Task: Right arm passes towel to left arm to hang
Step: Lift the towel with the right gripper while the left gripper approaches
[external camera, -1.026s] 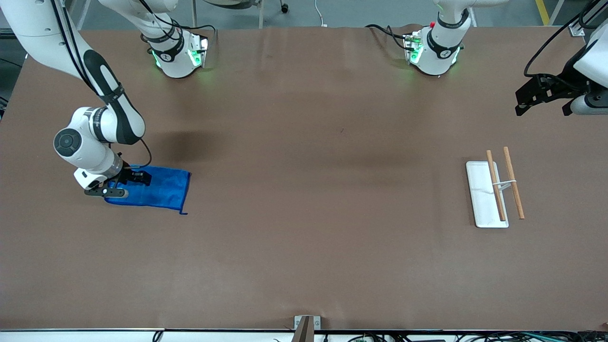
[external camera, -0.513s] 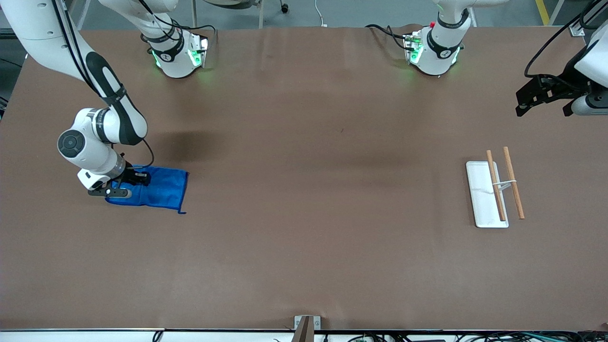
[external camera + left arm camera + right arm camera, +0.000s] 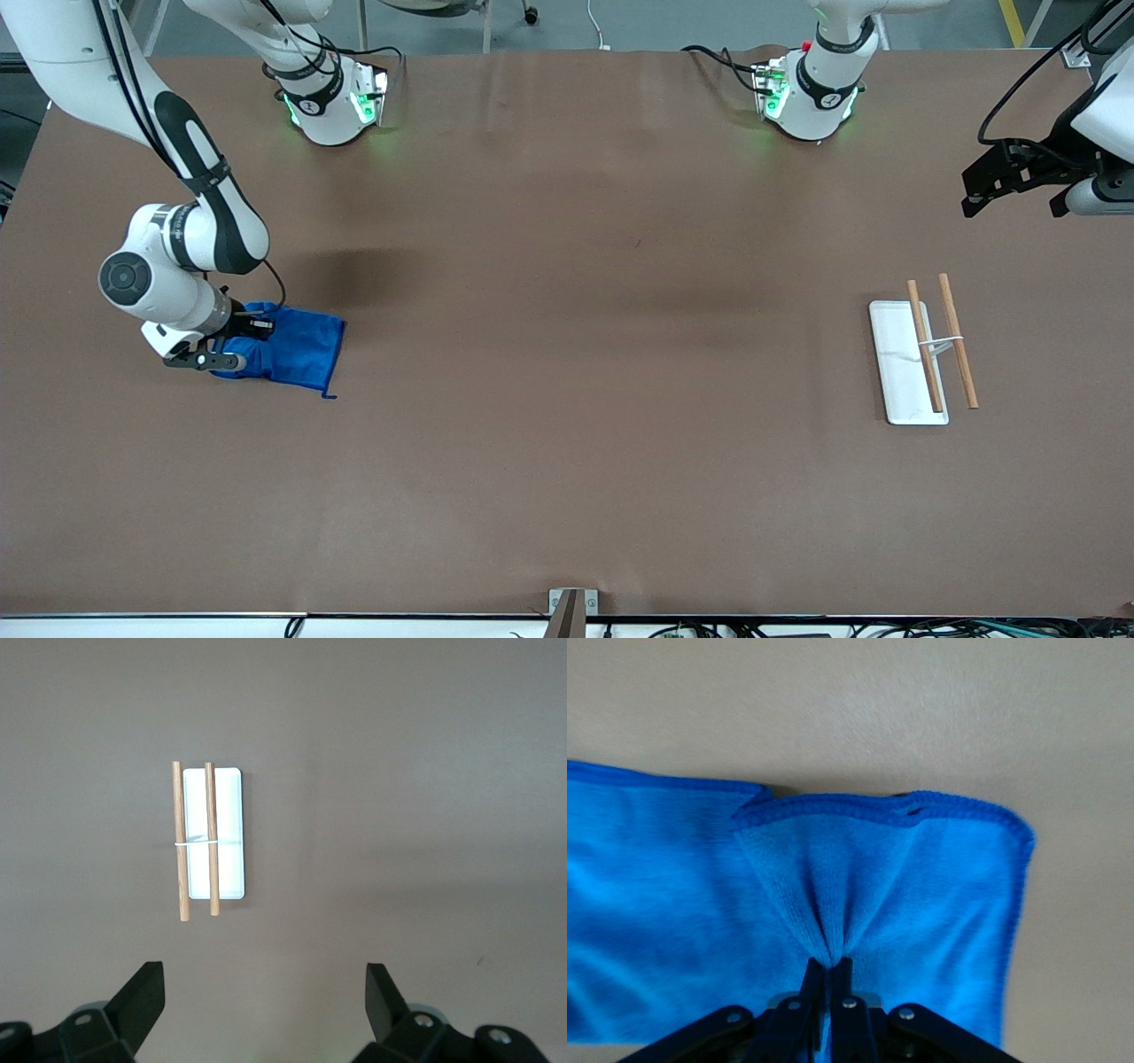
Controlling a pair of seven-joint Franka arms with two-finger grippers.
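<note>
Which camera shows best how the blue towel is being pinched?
The right wrist view: the towel fills it, its cloth bunched into folds where the right tool is shut on it. The front view shows the towel small, partly hidden by that arm. The left wrist view shows no towel at all.

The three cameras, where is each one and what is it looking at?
Front view: high across the table, facing both arms' bases; shows the right gripper pinching the blue towel, and the waiting left gripper open.
Left wrist view: on the left wrist, looking down at the white tray with two wooden rods; its own fingertips show.
Right wrist view: on the right wrist, close on the towel, fingers shut.
Shared: front and left wrist views both show the tray.
</note>
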